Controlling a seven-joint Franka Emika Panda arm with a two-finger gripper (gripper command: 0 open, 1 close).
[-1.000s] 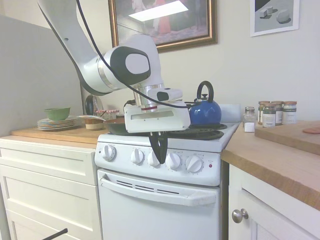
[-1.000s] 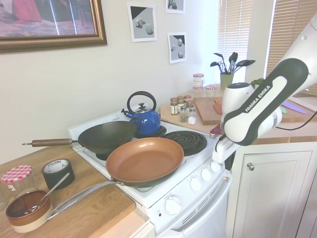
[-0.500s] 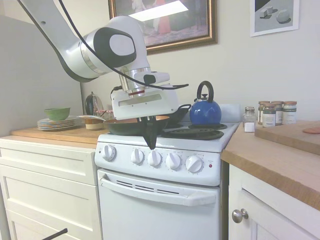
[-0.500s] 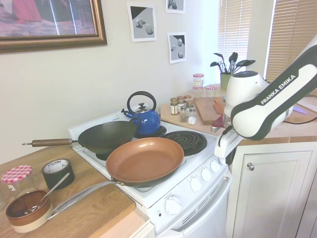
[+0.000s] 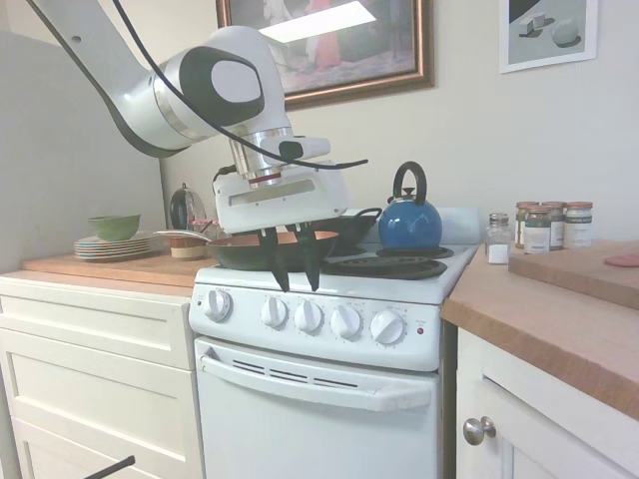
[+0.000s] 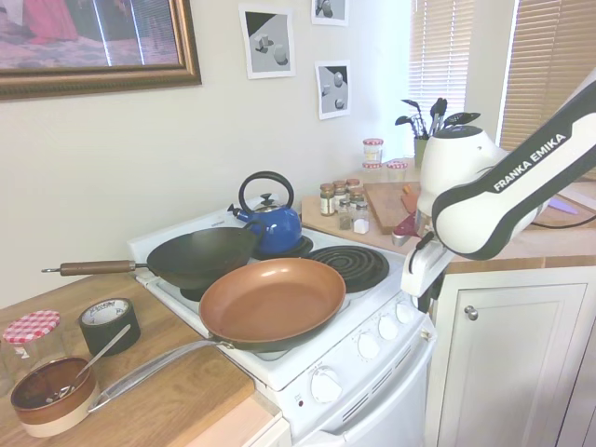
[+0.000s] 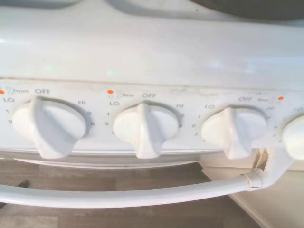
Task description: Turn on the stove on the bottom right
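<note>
Since a second ago, the gripper [image 5: 291, 271] has risen off the knobs [image 5: 309, 316] and its two black fingers now stand apart, empty, at centre frame above the control panel. Below it, the stove [image 5: 329, 389] fills the lower middle. Its front right coil burner [image 5: 384, 266] lies bare, right of the copper frying pan [image 5: 262, 247]. A blue kettle [image 5: 409, 222] sits behind.

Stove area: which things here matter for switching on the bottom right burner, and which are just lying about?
Belongs to the job:
white electric stove
row of round white knobs
flat black coil burner
small red light
gripper, fingers open above the knobs

Just lying about:
copper-rimmed frying pan
dark wok
blue kettle
spice jars
stacked plates with green bowl
</note>
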